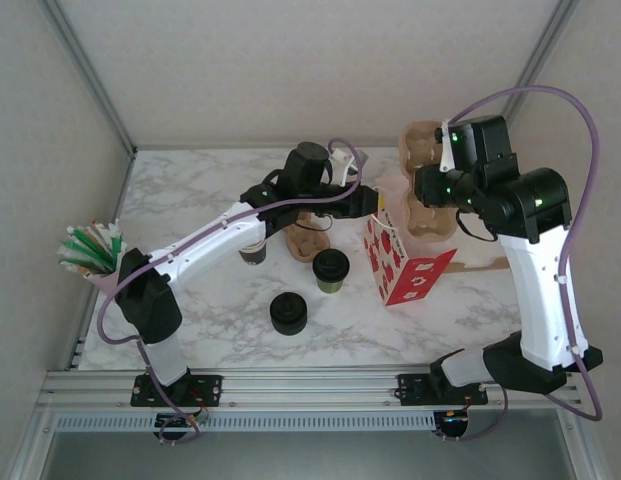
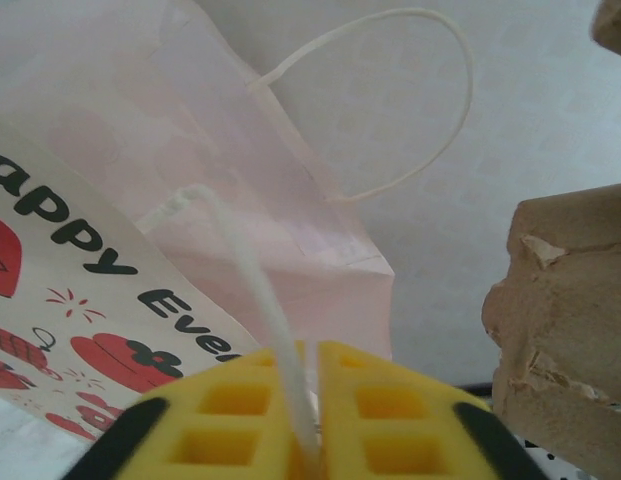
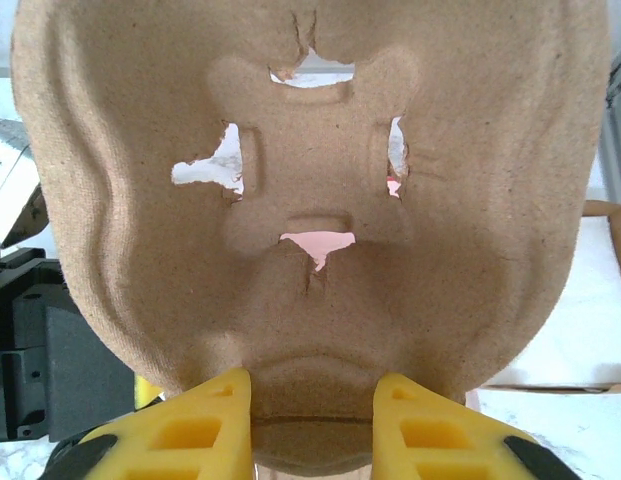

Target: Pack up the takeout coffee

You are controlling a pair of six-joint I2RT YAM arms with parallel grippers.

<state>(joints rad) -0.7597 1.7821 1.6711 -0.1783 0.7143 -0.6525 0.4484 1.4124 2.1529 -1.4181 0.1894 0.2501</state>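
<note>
On the marble counter [image 1: 210, 335], the small olive-brown paper coffee cup with black lid [image 1: 330, 270] stands untouched, at 9 o'clock of the red-and-white printed paper bag [image 1: 398, 262]. Left pincer [image 2: 315, 405] pinches the bag's white cord handle [image 2: 262, 290]; right pincer [image 3: 312, 410] grips the brown moulded-pulp cup carrier [image 3: 310, 180]. Step judged: opening the bag. Next move: lift the handle gently.

Printed paper bag [image 1: 395, 265] beside pulp carrier [image 1: 430, 220]; black lid stack [image 1: 288, 313] near front; straws [image 1: 90, 248] far left.

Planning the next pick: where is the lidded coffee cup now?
In the top view, the lidded coffee cup stands mid-table, just left of the red-printed paper bag and right of the black lid stack.
</note>
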